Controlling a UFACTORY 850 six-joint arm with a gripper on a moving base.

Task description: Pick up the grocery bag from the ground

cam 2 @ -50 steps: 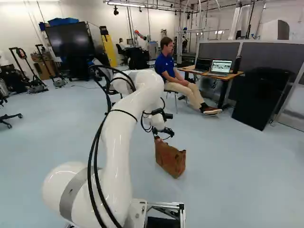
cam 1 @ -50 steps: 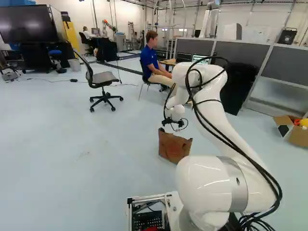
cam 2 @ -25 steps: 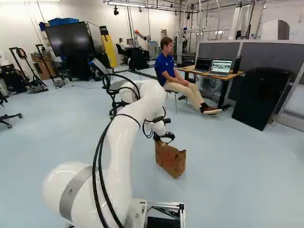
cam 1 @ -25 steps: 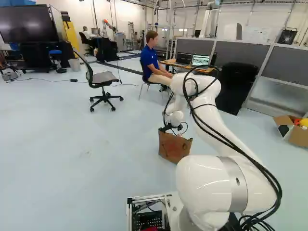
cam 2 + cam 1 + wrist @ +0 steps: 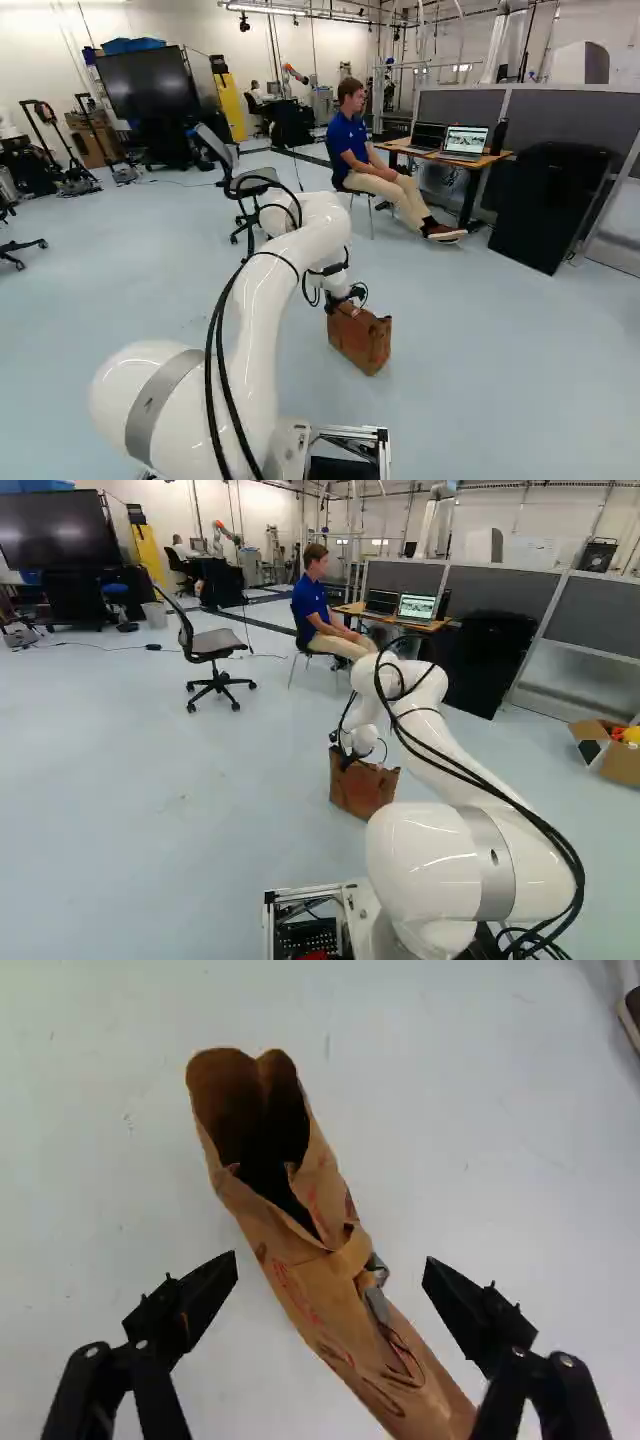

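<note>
Straddling the upright brown paper grocery bag (image 5: 300,1290), the black two-fingered gripper (image 5: 331,1263) stands with its jaws wide open, one on either side of the bag's narrow top, gripping nothing. The bag stands on the pale blue-grey floor (image 5: 200,780), ahead of the base. The jointed white arm (image 5: 290,260) bends forward and down to it, presumably so that the gripper can meet the bag from above, where the upper edges offer thin paper to pinch. At one end the bag's mouth gapes, while further along the top the paper is folded together beside something small and grey; that gathered stretch would likely give a firmer hold than a single loose wall. The bag runs slantwise across the gap between the fingers, so closing as they stand might twist it or crumple the rim. The approach looks nearly complete, with the grasp and lift left to do. Lowering a little and squaring up to the bag before closing seems wise; too shallow a pinch could slip or tear the paper.
</note>
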